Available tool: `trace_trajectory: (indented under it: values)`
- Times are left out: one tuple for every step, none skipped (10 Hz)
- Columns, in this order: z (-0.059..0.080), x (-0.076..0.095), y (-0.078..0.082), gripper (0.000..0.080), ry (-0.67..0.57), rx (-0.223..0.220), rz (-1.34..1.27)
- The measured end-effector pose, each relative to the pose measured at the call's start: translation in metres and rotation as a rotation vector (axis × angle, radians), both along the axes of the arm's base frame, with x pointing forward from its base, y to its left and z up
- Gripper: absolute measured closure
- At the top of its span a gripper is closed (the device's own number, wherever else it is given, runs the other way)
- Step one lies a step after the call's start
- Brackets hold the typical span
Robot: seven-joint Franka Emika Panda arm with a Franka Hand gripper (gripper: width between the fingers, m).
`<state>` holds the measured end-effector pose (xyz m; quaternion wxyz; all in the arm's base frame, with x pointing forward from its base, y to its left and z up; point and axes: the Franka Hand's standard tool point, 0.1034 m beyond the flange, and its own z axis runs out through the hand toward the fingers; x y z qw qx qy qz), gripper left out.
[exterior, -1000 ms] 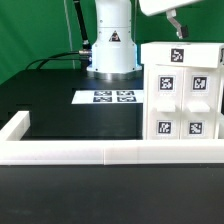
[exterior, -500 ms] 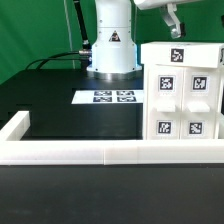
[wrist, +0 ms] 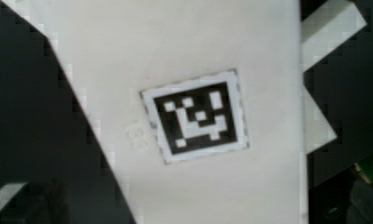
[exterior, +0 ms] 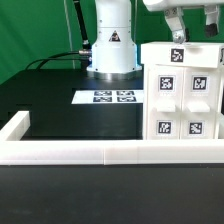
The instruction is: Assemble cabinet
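Observation:
The white cabinet [exterior: 181,98] stands at the exterior view's right, against the front rail, and shows several black-and-white tags on its front and top. My gripper [exterior: 193,26] hangs just above the cabinet's top and touches nothing. Two dark-padded fingers show clearly, and the jaws look spread apart and empty. The wrist view looks straight down on a white cabinet panel [wrist: 156,190] with one tag [wrist: 199,115], black table on either side.
The marker board [exterior: 112,97] lies flat on the black table in front of the robot base [exterior: 112,50]. A low white rail [exterior: 70,152] borders the table at the front and the exterior view's left. Cables run behind the base.
The gripper has shifted a little toward the exterior view's left and come slightly lower over the cabinet's top. The cabinet has not moved.

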<state>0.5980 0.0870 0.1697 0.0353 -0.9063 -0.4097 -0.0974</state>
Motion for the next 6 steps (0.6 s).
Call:
trace_trajectory:
  values:
    - [-0.004,-0.001,-0.003,0.0002,0.001,-0.023,0.066]
    - [-0.008,-0.002,-0.005,0.0002,0.005,-0.027,0.078]
    - [-0.013,-0.004,-0.006,0.0002,0.013,-0.027,0.075]
    - [-0.018,-0.006,-0.006,0.0002,0.021,-0.027,0.072]
    - [-0.021,-0.008,-0.007,0.0002,0.027,-0.028,0.071]
    - [-0.022,-0.008,-0.008,0.0002,0.029,-0.028,0.069]
